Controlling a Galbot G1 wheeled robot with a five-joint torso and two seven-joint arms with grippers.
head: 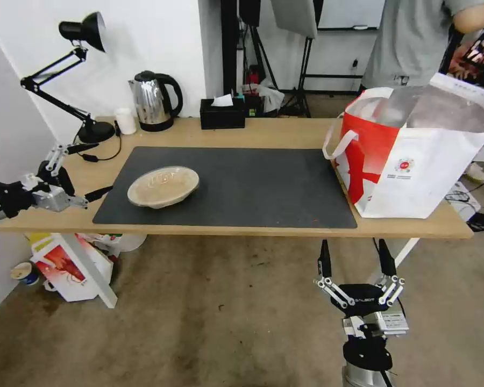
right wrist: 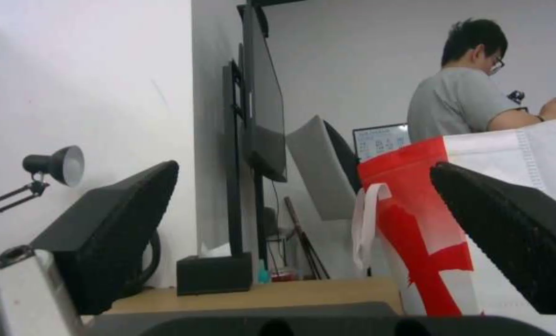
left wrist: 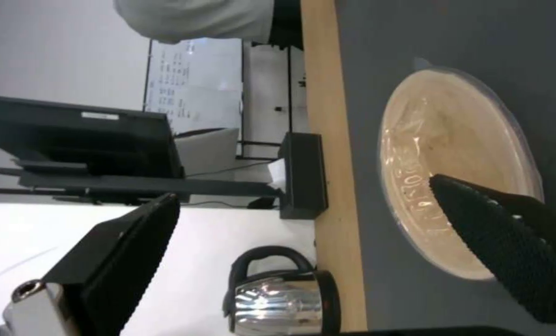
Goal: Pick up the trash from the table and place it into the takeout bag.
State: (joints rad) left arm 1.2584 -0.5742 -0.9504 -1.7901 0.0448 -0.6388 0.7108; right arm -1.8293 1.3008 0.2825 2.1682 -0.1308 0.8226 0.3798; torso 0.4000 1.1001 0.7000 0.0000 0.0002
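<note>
Light-wood table (head: 285, 129) w/ big dark grey mat (head: 242, 183) across its middle. On the mat's left part sits the shallow oval tan lidded container (head: 163, 186), lid on, flat on the mat. Left gripper (head: 86, 169) hovers just left of the container, over the table's left end, claw spread wide, holding nothing; in the left wrist view one finger (left wrist: 508, 247) lies across the container's near rim, the other (left wrist: 122, 261) well off to the side. Takeout bag (head: 414, 156), red & white w/ silver lining, stands open-mouthed on the table's right end, right of the mat, white loop handle hanging toward the mat. Right gripper (head: 355, 260) is below the table's front edge, under the bag's corner, claw wide open & empty. Behind the mat along the table's back edge: black tissue box (head: 222, 113), steel kettle (head: 153, 101), small white cup (head: 126, 121), black desk lamp (head: 75, 75). Under the table's left end, a white box w/ red crayfish print (head: 64, 269) on the brownish floor.
</note>
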